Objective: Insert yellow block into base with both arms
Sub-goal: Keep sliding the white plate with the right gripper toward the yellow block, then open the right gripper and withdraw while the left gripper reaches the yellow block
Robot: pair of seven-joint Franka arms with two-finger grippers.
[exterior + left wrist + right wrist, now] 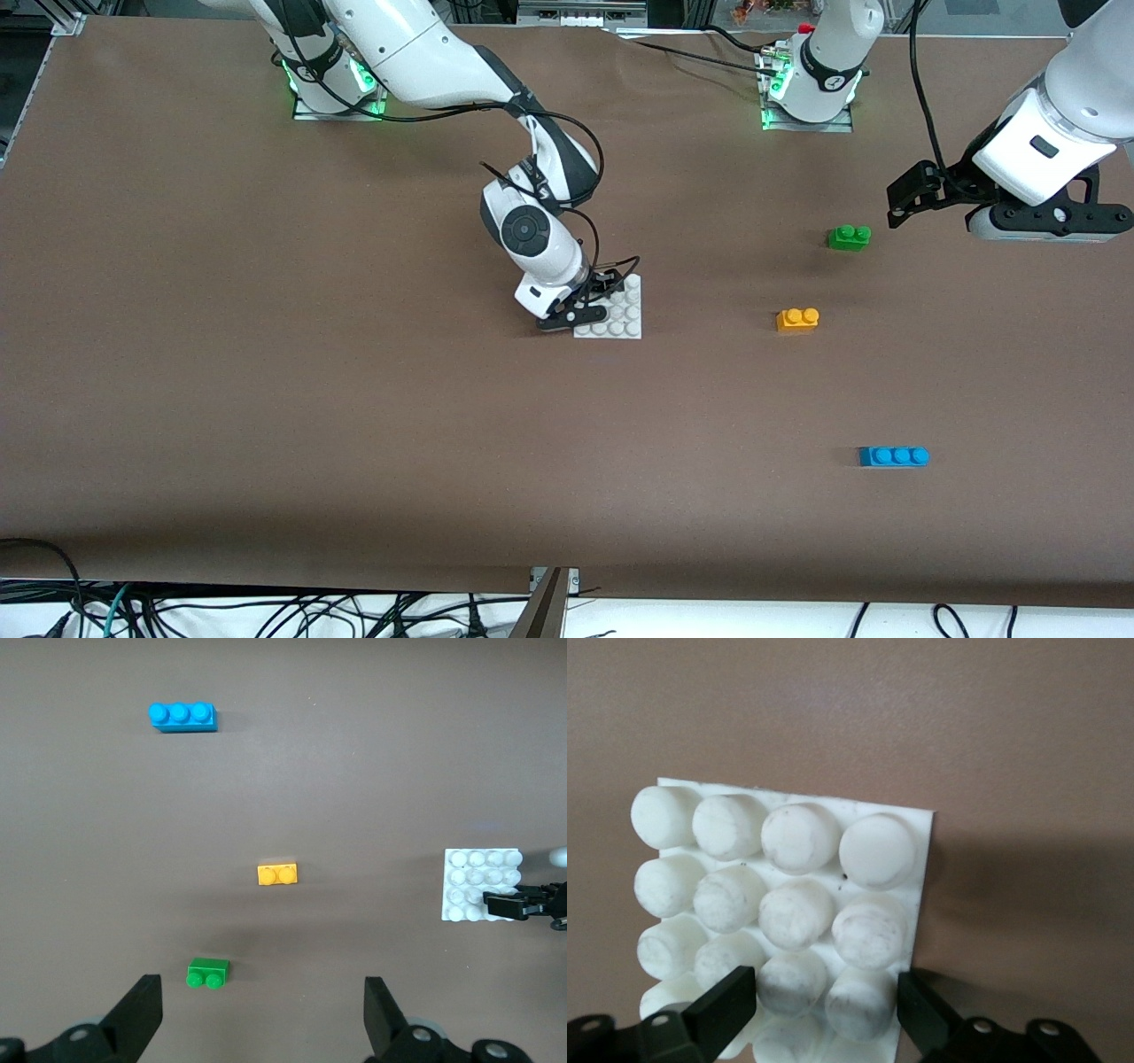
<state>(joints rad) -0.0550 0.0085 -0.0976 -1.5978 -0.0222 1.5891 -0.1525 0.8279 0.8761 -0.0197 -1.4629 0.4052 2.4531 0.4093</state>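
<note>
The yellow block (pixel 797 320) lies free on the table, between the base and the left arm's end; the left wrist view (pixel 277 873) shows it too. The white studded base (pixel 625 310) lies flat at mid-table. My right gripper (pixel 586 310) is down at the base's edge. Its fingers are open across two stud columns, one finger (pixel 722 1003) between studs and the other on the plate's side (pixel 924 877). My left gripper (pixel 1045 226) hangs high over the table near the green brick. It is wide open (pixel 263 992) and empty.
A green two-stud brick (pixel 849 237) lies farther from the front camera than the yellow block. A blue three-stud brick (pixel 893 455) lies nearer to it. Both show in the left wrist view, green (pixel 208 973) and blue (pixel 182 716). The table is bare brown.
</note>
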